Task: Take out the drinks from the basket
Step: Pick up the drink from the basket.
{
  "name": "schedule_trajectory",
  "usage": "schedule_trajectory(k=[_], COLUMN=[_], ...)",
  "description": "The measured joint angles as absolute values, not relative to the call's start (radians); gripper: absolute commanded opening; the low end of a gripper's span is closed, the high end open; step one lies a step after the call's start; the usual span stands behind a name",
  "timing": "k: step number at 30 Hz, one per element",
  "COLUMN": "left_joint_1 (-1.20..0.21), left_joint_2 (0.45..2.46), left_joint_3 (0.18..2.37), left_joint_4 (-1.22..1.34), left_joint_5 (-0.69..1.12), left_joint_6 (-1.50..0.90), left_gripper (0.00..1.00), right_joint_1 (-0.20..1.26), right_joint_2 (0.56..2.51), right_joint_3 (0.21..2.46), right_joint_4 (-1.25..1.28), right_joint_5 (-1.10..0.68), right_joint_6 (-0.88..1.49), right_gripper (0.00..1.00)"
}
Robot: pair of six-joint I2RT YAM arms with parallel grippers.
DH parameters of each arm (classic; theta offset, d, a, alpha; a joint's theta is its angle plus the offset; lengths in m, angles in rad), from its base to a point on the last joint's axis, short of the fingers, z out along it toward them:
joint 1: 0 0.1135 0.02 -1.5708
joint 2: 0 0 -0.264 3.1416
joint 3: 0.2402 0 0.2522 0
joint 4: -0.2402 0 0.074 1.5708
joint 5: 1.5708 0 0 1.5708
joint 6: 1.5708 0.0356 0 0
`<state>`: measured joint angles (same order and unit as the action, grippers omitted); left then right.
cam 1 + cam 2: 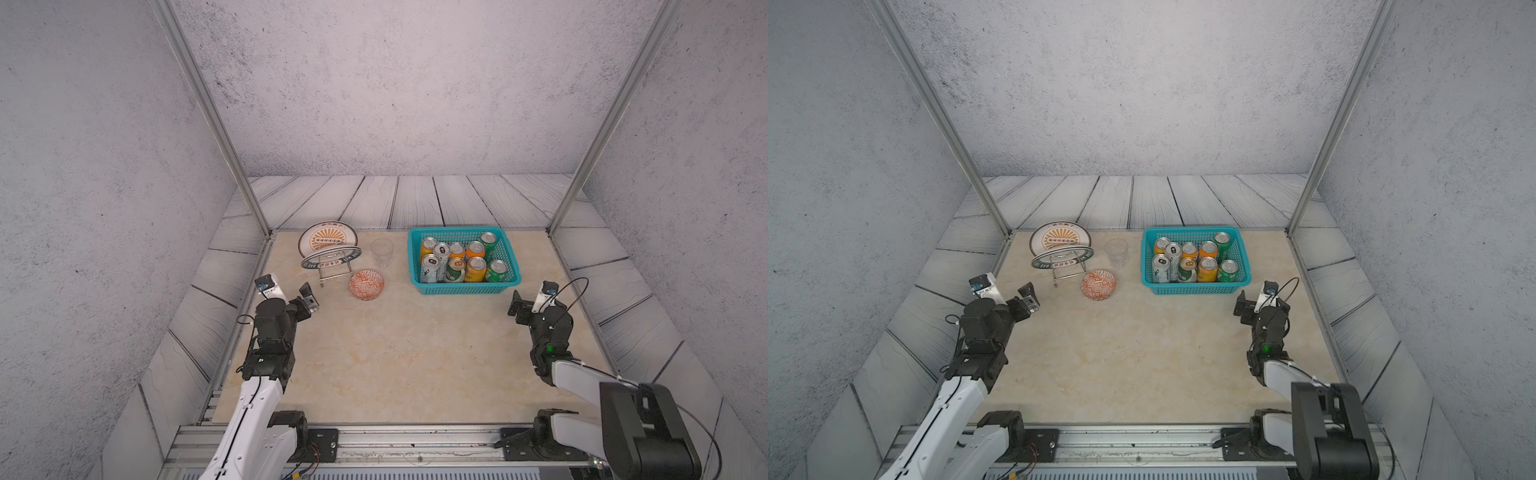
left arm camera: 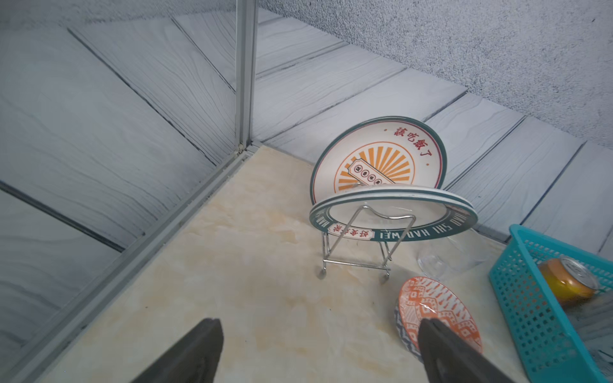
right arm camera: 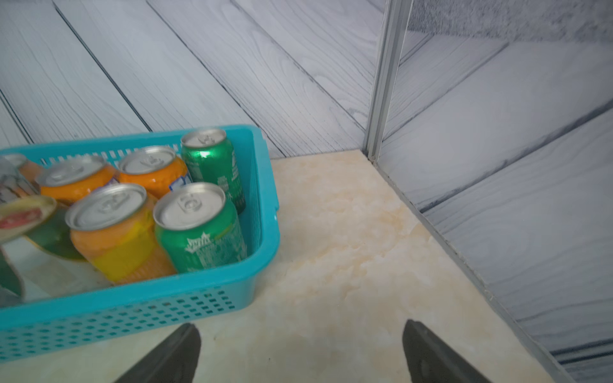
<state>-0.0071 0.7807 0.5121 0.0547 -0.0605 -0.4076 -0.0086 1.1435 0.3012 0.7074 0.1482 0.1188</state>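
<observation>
All 9 cans (image 1: 461, 262) are sitting in the basket (image 1: 457, 289), none removed; left tool (image 2: 318, 331) and right tool (image 3: 298, 335) are gaping wide, empty.

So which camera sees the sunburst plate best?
The left wrist view: the sunburst plate is big and close, its red writing sharp. Both top views show it small and far away. In all three a tilted plate hides its bottom. The right wrist view misses it.

Shallow teal plastic basket (image 3: 132, 308) with perforated, slightly glossy walls, small drink cans (image 3: 199, 238) with glossy printed sides and dull silver metal tops, clear smooth plastic cup (image 1: 381, 251), glazed shiny ceramic plates (image 2: 378, 156), polished metal wire rack (image 2: 355, 263), smooth cream marble-look tabletop (image 1: 395, 353).
</observation>
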Motion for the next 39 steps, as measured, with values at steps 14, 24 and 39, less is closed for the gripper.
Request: schedule_trajectory(k=[14,24,39], left_joint_1=[-0.093,-0.437,-0.652], left_joint_2=[0.863,1.175,1.721], left_joint_3=[0.745,0.999,1.404], left_joint_4=[-0.273,-0.298,-0.231], left_joint_5=[0.184,0.066,0.044], left_joint_6=[-0.422,-0.300,-0.147], left_gripper=[0.99,0.99,0.99], right_joint_1=[-0.007,-0.007,-0.007], right_joint_2=[1.014,1.015,0.938], right_joint_3=[0.676,0.747,0.744], right_joint_4=[-0.073,-0.309,-0.419], right_joint_5=[-0.063,-0.130,-0.132], right_joint_6=[0.268,0.304,0.302], right_gripper=[1.00,0.99,0.99])
